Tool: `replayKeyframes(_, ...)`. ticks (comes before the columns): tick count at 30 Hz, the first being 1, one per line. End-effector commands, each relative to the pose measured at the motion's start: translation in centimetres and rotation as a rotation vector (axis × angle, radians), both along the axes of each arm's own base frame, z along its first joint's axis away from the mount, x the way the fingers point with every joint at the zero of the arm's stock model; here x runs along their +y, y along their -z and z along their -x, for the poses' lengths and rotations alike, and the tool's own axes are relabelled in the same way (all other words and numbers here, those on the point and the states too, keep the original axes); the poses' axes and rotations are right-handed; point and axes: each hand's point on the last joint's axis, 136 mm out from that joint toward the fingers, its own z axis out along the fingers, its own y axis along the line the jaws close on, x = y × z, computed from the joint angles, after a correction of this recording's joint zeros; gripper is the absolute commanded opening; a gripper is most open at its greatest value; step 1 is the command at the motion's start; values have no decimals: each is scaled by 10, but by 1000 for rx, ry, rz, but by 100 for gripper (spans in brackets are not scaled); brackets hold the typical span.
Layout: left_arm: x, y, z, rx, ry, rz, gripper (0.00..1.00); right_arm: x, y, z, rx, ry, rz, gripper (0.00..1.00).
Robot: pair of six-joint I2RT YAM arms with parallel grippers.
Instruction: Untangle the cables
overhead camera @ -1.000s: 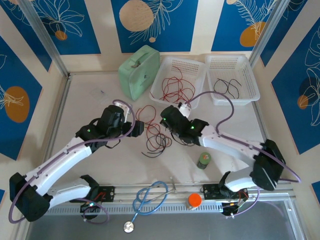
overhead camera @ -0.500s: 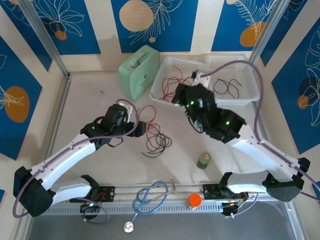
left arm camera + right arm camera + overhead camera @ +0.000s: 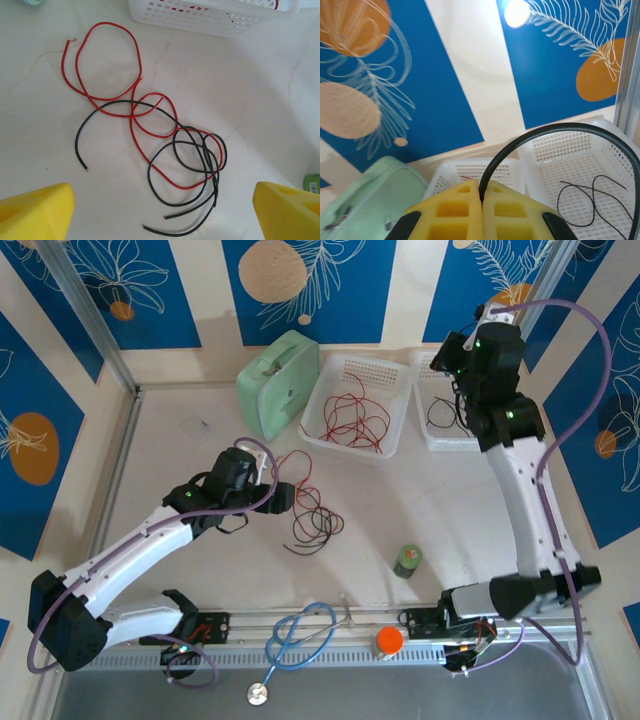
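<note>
Some thin red and black wires lie tangled mid-frame below the spread left gripper, others sit in white plastic baskets, and the right gripper pinches one black wire at upper right.

The table is pale cream with faint veins; on it lie a bright red cable and a black cable. Both baskets are white lattice: the left basket holds red cables, the right basket black cables. The case is mint green. The wall panels are blue with orange and peach discs and white fern outlines, set between cream stripes. The arms are white with black joints and purple cords. The left gripper and right gripper have yellow pads — a looped black cable rises from the right one's. The stethoscope is blue-tubed, the jar lid orange, the can green.
</note>
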Motion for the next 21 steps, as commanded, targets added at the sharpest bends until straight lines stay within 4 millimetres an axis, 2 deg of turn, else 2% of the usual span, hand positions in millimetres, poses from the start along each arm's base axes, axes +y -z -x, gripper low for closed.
replayKeyframes(1,-2,-22,-1,-24,-8,60,91,-6,6,-33,-2,-68,14,0)
replayKeyframes(4,-1,-23,0,-21,-11,65,91,-26,22,-69,12,-48,6,0)
replayKeyframes(9,0,-23,3,-13,-22,75,90,-51,66,-125,96,1,-6,0)
replayKeyframes(15,4,-21,8,0,-41,84,90,-75,149,-183,264,71,-46,0)
replayKeyframes(16,5,-20,9,2,-44,84,90,-78,161,-188,295,83,-57,0)
replayKeyframes(18,7,-18,10,9,-53,80,90,-84,199,-198,392,110,-88,0)
replayKeyframes(21,8,-16,11,20,-59,79,90,-92,249,-202,516,162,-128,0)
